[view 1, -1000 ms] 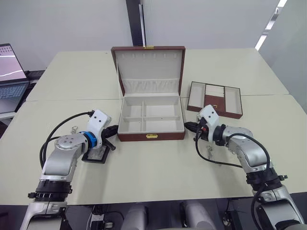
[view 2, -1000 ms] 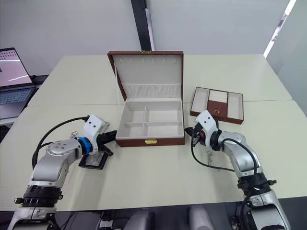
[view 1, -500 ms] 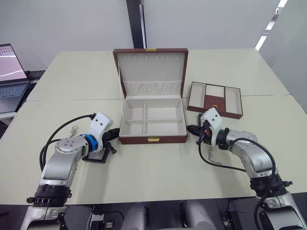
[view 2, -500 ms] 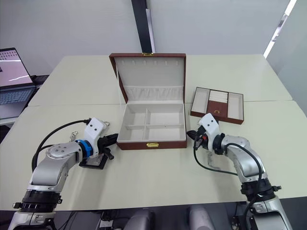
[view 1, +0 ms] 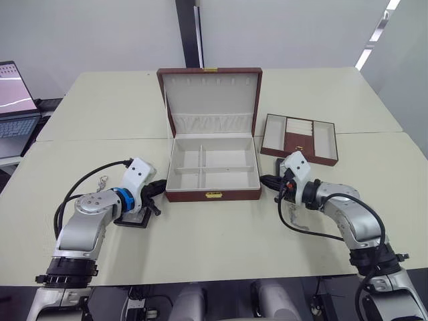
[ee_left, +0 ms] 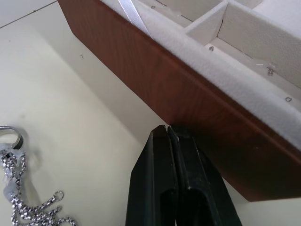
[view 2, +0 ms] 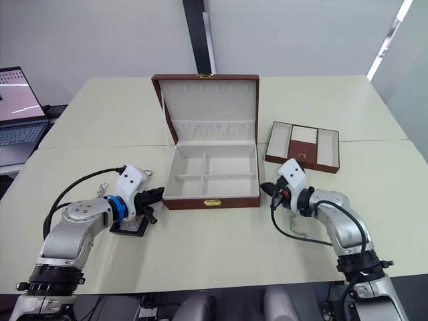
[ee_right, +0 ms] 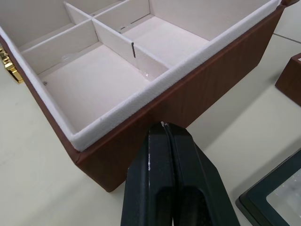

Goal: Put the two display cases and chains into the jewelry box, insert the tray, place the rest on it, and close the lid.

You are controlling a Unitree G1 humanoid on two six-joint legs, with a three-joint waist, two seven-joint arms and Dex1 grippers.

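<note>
Since earlier, both pincers, left [ee_left: 168, 134] and right [ee_right: 163, 128], are staying pressed together against the leatherette jewelry box [view 1: 212, 194].

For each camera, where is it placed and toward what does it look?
Head stereo pair: looks down over both arms at the open jewelry box and the tray.
Left wrist: behind the shut left gripper, facing the box's outer wall, chains beside.
Right wrist: behind the shut right gripper, facing the box's opposite wall.
Both wrist views share the box.
</note>
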